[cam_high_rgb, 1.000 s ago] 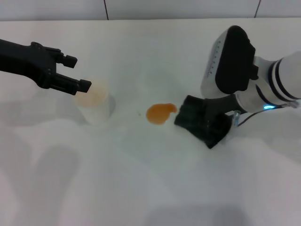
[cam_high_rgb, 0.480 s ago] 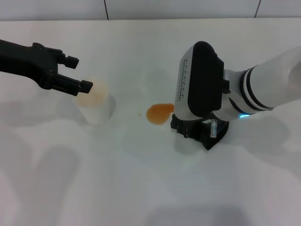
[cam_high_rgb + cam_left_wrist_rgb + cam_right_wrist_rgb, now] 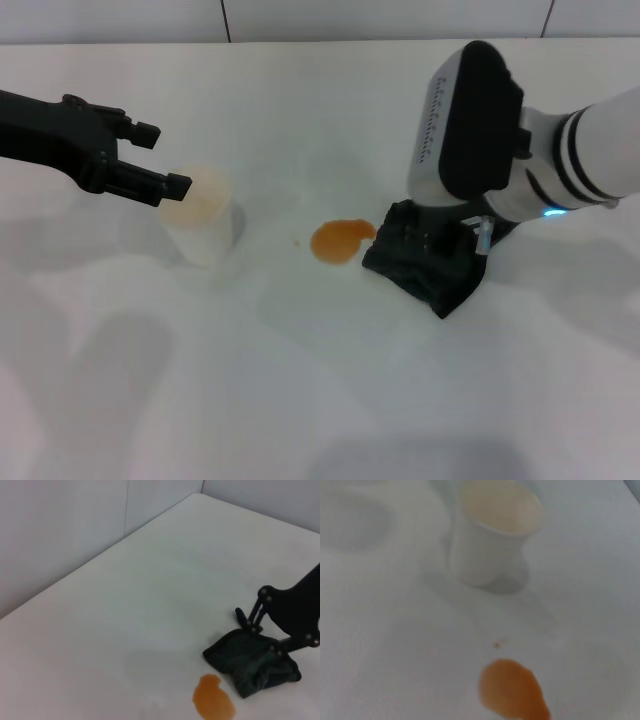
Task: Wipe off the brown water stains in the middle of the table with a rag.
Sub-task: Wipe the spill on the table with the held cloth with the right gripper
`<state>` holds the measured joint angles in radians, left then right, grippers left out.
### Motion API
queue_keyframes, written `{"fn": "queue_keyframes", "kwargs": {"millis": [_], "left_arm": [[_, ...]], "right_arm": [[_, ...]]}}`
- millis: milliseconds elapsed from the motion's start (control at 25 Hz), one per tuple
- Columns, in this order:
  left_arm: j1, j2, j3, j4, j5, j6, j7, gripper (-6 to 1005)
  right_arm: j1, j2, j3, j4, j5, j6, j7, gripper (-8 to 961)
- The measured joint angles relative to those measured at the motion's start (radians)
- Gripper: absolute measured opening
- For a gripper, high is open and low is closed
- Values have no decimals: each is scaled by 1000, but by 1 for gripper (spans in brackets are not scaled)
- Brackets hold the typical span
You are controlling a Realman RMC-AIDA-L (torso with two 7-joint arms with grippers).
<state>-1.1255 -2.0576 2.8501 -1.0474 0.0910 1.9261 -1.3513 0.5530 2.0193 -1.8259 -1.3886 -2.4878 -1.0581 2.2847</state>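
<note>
1. Since half a second ago, the right arm's housing is sitting farther toward the counter's right side, uncovering more of the rag (image 3: 428, 265), which is lying as close to the stain as before.
2. Right pincer (image 3: 470, 235) is pressing down on the rag's upper edge; its fingers (image 3: 248, 622) are sinking into the cloth in the left wrist view, apparently clamped on a fold.
3. Brown water stains (image 3: 340, 240) are forming one orange-brown blotch just beside the rag, on the side away from the right pincer, with its tail nearly touching the cloth's edge.
4. A tiny speck of the same colour (image 3: 496, 644) is sitting just beyond the blotch, toward the cup.
5. Left pincer (image 3: 165, 160) is hovering with its fingers apart, gripping nothing, well apart from the rag.
6. White cup (image 3: 203, 222) is standing upright just below and beside the left pincer's tips, showing a pale tan tint inside.
7. Counter (image 3: 300, 400) is carrying all of these.
</note>
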Motion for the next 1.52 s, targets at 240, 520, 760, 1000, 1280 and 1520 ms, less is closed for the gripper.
{"fn": "queue_keyframes", "kwargs": {"millis": [240,520,760,1000,1280,1520], "left_arm": [[-5,-1,0,0,-1,0,0,891],[-11,-3,0,0,0,-1,-1,890],[-13,-3,0,0,2,-4,-3,890],[-14,-3,0,0,3,-8,-5,890],[-14,-3,0,0,3,-11,-5,890],[-14,-4,0,0,2,-14,-5,892]], "right_arm": [[6,3,45,40,-2,-40,1,206],[12,3,48,19,4,-96,1,247],[14,2,20,14,-3,-100,-3,351],[17,3,14,28,-4,-80,-5,480],[23,1,23,64,-6,-59,-6,719],[25,0,23,86,-6,-52,-7,712]]}}
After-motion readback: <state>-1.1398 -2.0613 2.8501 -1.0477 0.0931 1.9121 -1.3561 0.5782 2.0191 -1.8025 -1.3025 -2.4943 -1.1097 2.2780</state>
